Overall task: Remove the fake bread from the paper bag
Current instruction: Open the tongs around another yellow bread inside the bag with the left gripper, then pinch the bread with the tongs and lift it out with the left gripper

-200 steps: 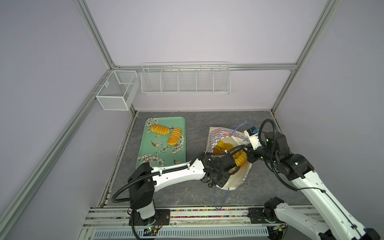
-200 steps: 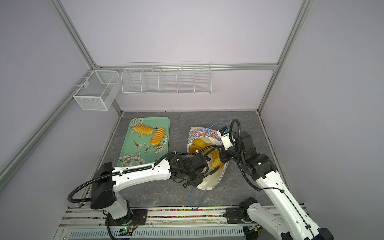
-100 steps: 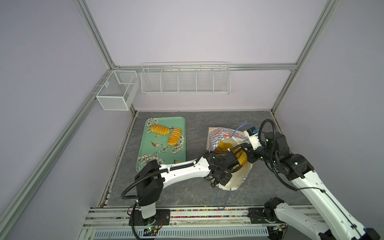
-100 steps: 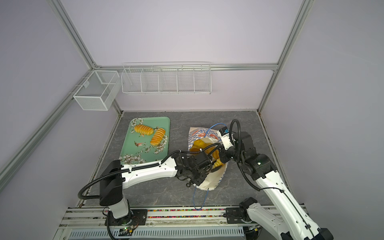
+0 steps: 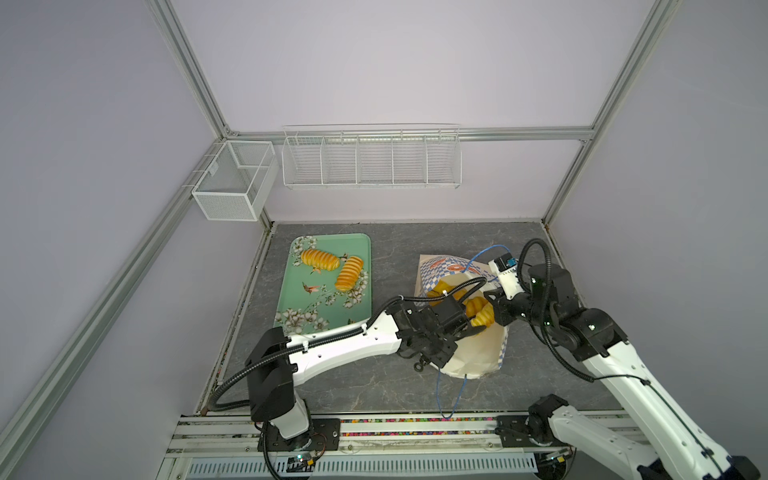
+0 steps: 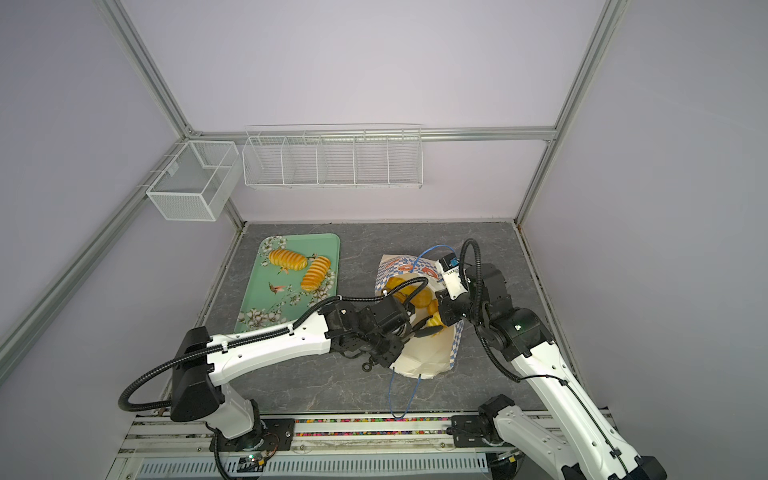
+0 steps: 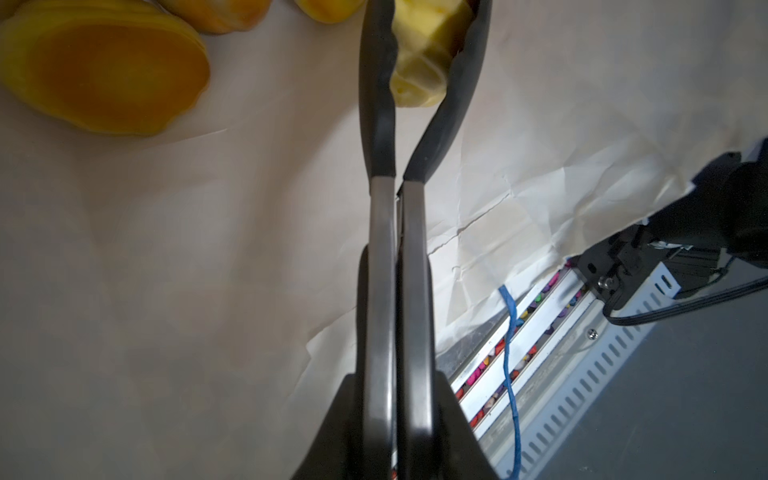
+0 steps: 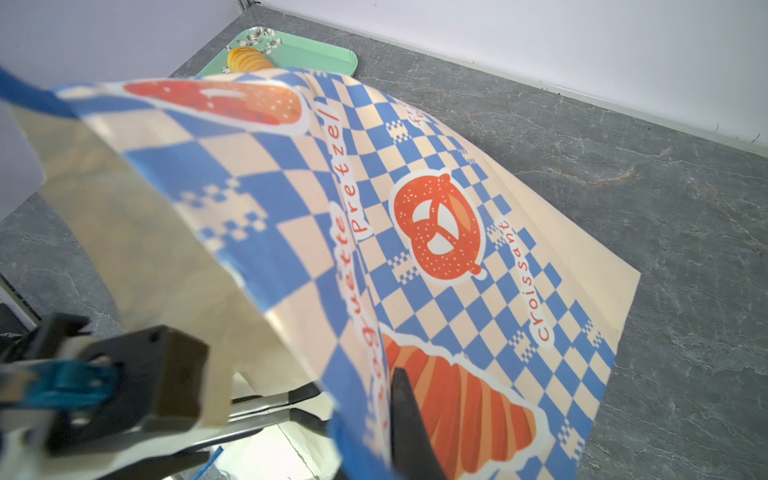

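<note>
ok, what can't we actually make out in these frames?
- Count of fake bread inside the paper bag: the left arm's wrist and cable cover the pile in both top views.
- Left pincer tips: cut off by the left wrist view's edge, so how deep they grip the pale pastry is unclear.
- Right pincer: one finger shows in the right wrist view; the other is behind the bag's wall.

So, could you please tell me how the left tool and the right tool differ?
The left tool reaches inside the paper bag; the right tool sits at its rim. The left tool pinches a pale yellow pastry, the right tool pinches the bag's checked wall. Both are shut.
</note>
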Available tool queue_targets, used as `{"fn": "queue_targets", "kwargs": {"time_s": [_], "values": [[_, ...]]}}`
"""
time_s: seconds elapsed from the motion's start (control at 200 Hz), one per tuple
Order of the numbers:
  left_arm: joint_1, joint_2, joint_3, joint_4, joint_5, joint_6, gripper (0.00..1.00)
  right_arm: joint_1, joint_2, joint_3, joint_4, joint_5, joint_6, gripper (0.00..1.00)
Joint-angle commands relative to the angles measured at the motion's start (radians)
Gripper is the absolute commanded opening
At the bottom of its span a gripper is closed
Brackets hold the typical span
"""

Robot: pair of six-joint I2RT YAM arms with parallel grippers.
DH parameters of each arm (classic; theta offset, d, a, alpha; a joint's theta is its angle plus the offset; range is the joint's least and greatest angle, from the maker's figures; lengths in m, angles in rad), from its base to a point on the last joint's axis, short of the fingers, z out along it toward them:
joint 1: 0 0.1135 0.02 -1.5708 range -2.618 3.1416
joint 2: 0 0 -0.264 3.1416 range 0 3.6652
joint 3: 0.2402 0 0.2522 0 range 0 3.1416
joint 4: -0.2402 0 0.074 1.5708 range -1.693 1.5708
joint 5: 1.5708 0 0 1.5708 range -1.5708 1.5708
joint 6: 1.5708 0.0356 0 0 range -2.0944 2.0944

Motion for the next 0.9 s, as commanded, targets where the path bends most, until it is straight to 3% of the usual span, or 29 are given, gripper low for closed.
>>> {"fn": "queue_targets", "kwargs": {"time_s": [0.0, 0.605, 0.9], "values": [[0.0, -0.07, -0.002, -0.051, -0.03, -0.012, 0.01, -0.002, -0.005, -0.007, 0.025, 0.036, 0.03, 0.07], [0.0, -0.4, -0.02, -0.399, -0.119, 0.004, 0.0, -0.001, 0.093, 0.025, 0.103, 0.147, 0.137, 0.07], [0.0, -0.638, -0.023, -0.365, -0.173, -0.058, 0.0, -0.002, 0.143, 0.046, 0.114, 0.155, 0.157, 0.07]]}}
